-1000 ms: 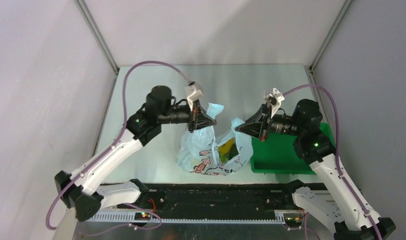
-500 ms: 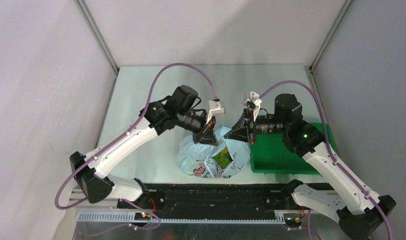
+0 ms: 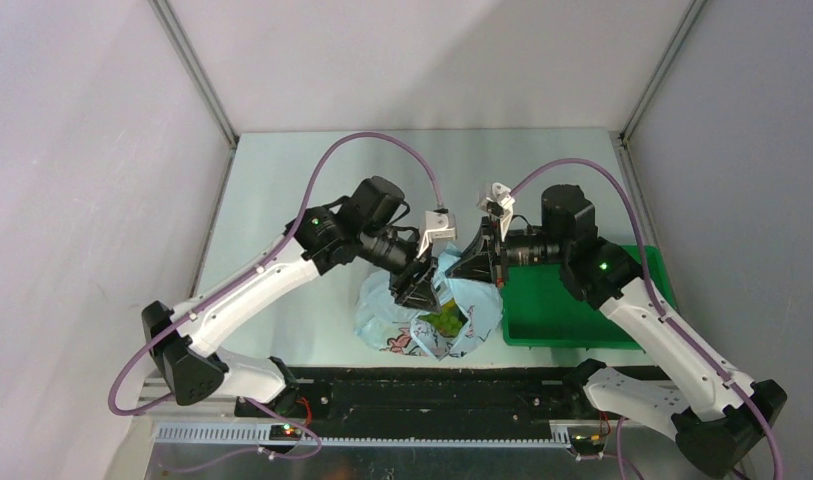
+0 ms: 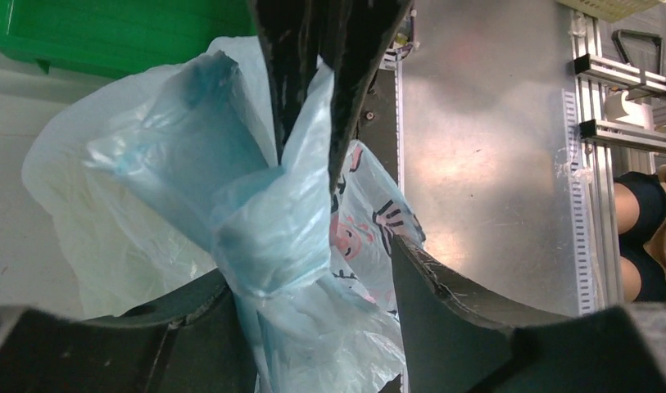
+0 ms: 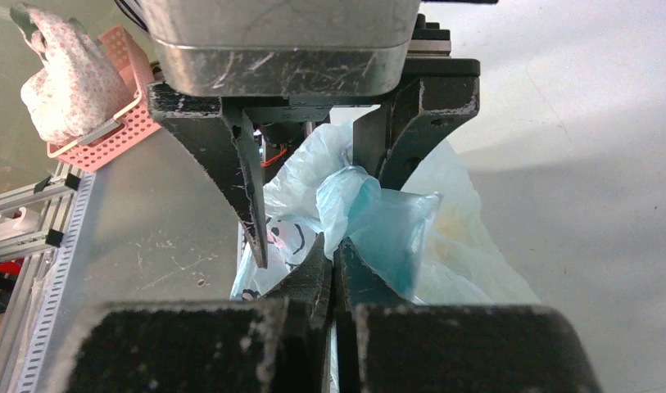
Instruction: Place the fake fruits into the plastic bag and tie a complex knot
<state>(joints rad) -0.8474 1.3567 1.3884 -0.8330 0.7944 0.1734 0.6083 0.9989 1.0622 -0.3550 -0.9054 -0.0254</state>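
The light-blue plastic bag [image 3: 387,318] lies on the table near the front edge, its handles gathered into a twisted bunch [image 4: 272,237]. A yellow-green patch of the fake fruits [image 3: 444,318] shows through the bag's mouth. My left gripper [image 3: 424,285] is open above the bag. Its fingers [image 4: 452,311] stand on either side of the bunched plastic, and the plastic rests against the left one. My right gripper [image 5: 335,250] is shut on a handle strand of the bag [image 5: 354,196], and it faces the left gripper tip to tip [image 3: 462,268].
A rigid green tray [image 3: 562,310] sits right of the bag, under my right arm. In the right wrist view, a pink basket [image 5: 116,115] holding a floral cloth bundle stands off the table. The metal rail [image 3: 422,400] runs along the near edge.
My left gripper moved toward the near edge of the table, and the right one moved a little to the left. My left gripper went from shut on the bag's handle to open. The right gripper stayed shut.
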